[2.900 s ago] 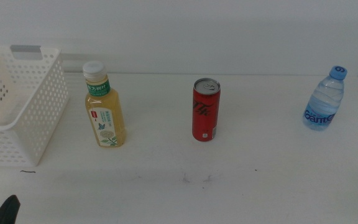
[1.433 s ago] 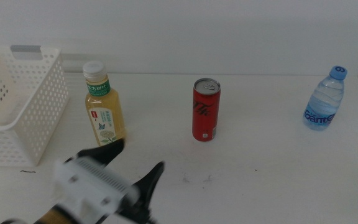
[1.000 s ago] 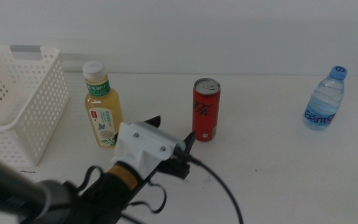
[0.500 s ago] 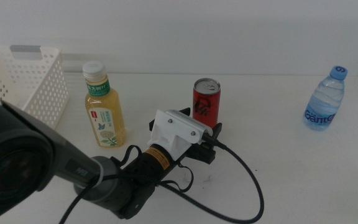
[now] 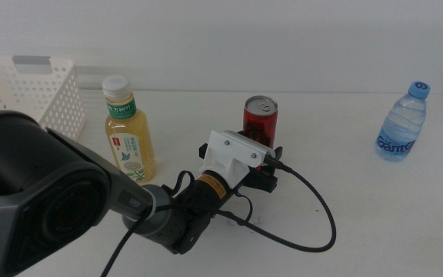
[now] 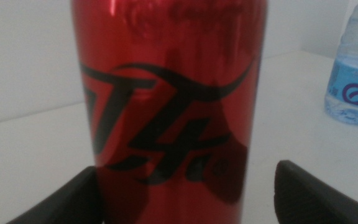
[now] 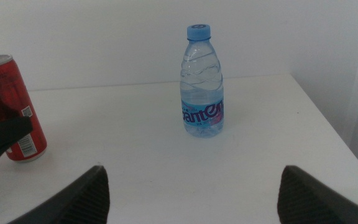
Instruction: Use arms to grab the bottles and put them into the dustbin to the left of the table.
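The left arm (image 5: 60,200) is a chunky black tube, kinda glossy, that narrows toward the wrist. There's an amber band (image 5: 208,187) with a bit of print right behind a white angular block (image 5: 235,151). A thin black cable (image 5: 314,208) loops out from beside that block, with more cable coiled around the wrist. The jaws on both wrist cams are plain dark matte wedges, nothing printed on them.
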